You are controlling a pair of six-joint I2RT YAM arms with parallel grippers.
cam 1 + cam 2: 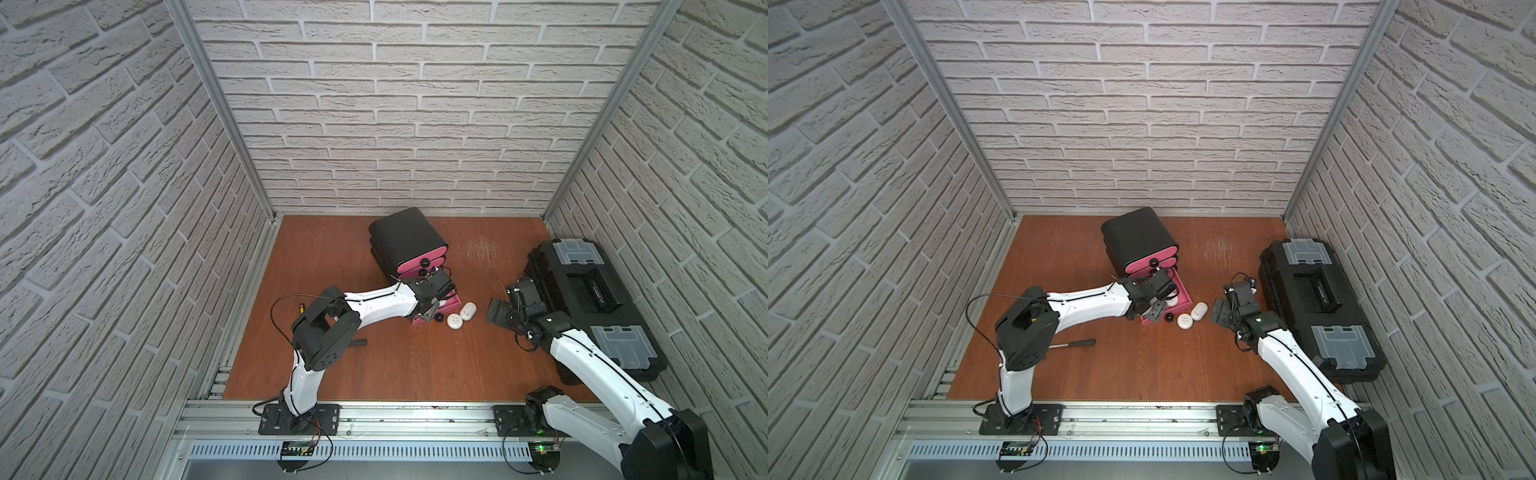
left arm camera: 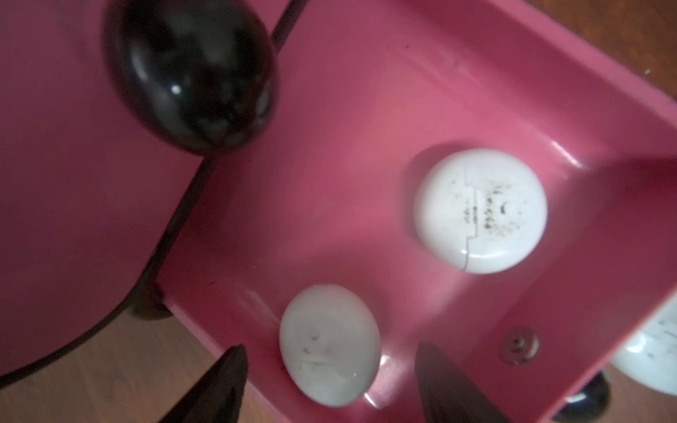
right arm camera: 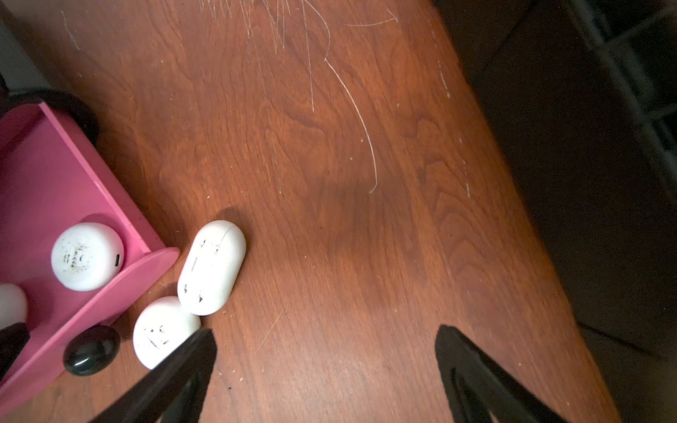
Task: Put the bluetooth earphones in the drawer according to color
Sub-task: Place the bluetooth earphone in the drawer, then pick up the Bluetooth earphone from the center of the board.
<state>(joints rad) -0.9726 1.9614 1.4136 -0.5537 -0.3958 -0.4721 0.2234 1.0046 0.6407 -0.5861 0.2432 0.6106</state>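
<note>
White earphone case (image 2: 328, 340) lies in the pulled-out bottom pink drawer (image 2: 366, 110), between the parted fingers of the left gripper (image 2: 330, 349), which touch nothing. A second white case (image 2: 480, 210) sits near it, so this drawer seems meant for whites. Outside its front, an oblong white case (image 3: 211, 267) and a rounder one (image 3: 163, 329) touch on the table (image 3: 366, 219), with the right gripper (image 3: 326, 331) beside them, spread wide and empty, likely to fetch one.
</note>
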